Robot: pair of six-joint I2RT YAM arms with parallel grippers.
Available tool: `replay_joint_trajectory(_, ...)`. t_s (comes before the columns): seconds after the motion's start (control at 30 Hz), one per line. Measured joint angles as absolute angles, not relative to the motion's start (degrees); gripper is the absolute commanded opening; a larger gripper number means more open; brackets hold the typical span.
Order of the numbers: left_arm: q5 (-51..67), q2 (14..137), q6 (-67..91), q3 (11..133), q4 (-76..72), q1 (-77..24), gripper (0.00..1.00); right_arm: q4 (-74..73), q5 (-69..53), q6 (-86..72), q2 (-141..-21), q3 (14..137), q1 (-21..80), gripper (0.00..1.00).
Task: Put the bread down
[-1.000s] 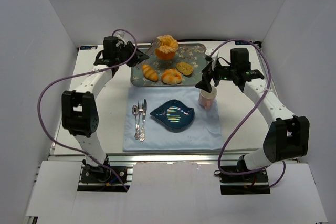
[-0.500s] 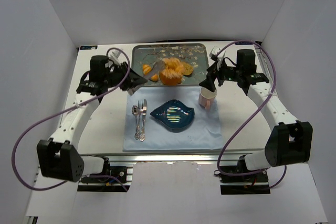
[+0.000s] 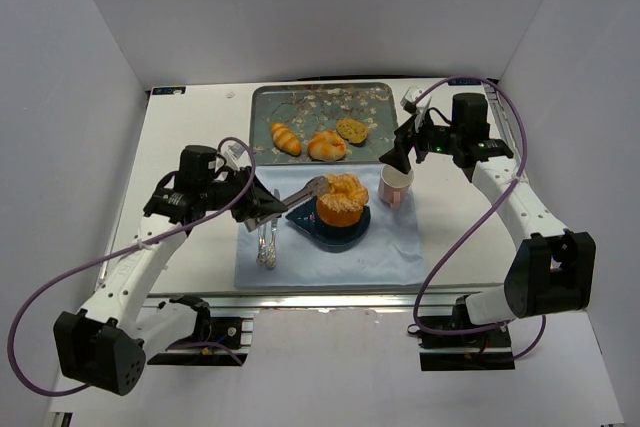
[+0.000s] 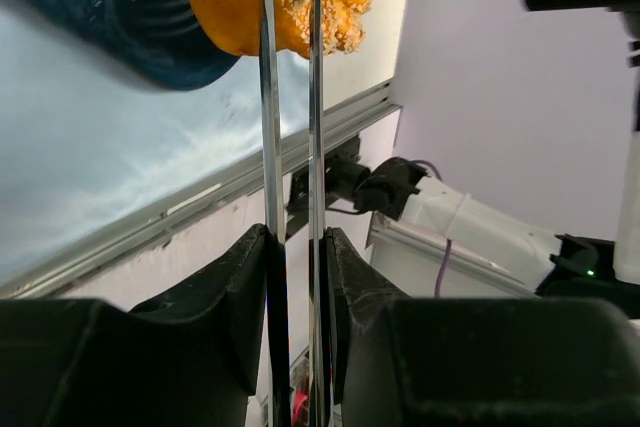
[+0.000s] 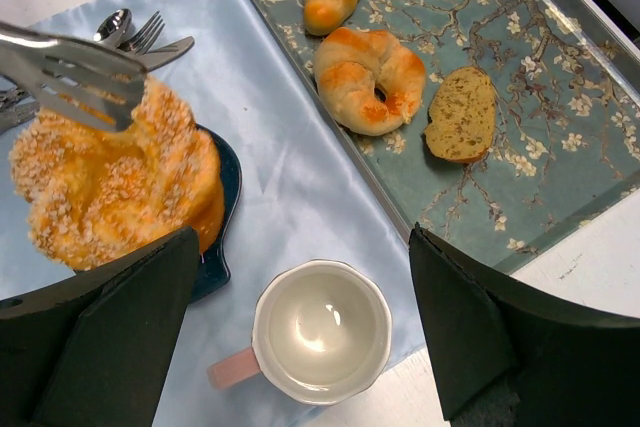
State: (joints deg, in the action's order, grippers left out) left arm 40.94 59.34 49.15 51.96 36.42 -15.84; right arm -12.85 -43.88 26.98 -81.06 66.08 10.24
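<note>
The left gripper [image 3: 255, 207], clamped on metal tongs [image 3: 305, 190], has carried the bread [image 3: 342, 200] from the tray [image 3: 300, 107] to the blue plate [image 3: 312, 220]. The bread is orange-golden, ridged and crumb-crusted. The right gripper [image 3: 395, 159] stays spread above the cup [image 3: 396, 187].

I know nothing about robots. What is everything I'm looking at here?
table: one, white, under everything
cloth: one, pale blue, on the table
plate: one, dark blue, middle of the cloth
bread: one, orange-golden, at the plate
tongs: one pair, silver, pinching the bread
cutlery: three pieces, silver, left of the plate
cup: one, white with pink handle, right of the plate
tray: one, grey-green with blossoms, far side
croissant: one, striped golden, on the tray
bun: one, pale golden, on the tray
slice: one, brown, on the tray
left gripper: one, black, shut on the tongs
right gripper: one, black, open above the cup
</note>
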Motion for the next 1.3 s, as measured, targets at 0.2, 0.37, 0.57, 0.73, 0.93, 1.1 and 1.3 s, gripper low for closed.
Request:
replay_joint_trajectory(0.2, 39.11, 60.84, 45.72, 51.68, 40.27, -16.19, 0.29, -12.05, -43.89, 26.14, -81.06, 65.76, 10.24, 0.89)
replay_joint_trajectory(0.37, 37.79, 62.15, 43.51, 51.36, 41.31, -16.27, 0.52, -11.92, -43.88, 25.93, -81.06, 65.67, 10.24, 0.89)
replay_joint_trajectory(0.57, 37.08, 62.3, 41.33, 51.37, 42.97, -16.29, 0.58, -11.86, -43.9, 25.89, -81.06, 65.36, 10.24, 0.89)
replay_joint_trajectory(0.73, 35.75, 62.31, 40.69, 52.12, 44.04, -16.29, 0.6, -11.86, -43.9, 25.89, -81.06, 64.92, 10.24, 0.89)
replay_joint_trajectory(0.93, 33.32, 62.84, 40.06, 56.8, 44.82, -16.29, 0.6, -11.86, -43.92, 25.91, -81.06, 64.85, 10.24, 0.89)
replay_joint_trajectory(1.1, 31.65, 64.34, 39.86, 60.24, 44.97, -16.29, 0.58, -11.86, -43.92, 25.96, -81.06, 64.79, 10.24, 0.89)
replay_joint_trajectory(1.3, 31.45, 65.29, 40.0, 60.55, 44.57, -16.19, 0.48, -11.86, -43.94, 25.98, -81.06, 64.7, 10.24, 0.89)
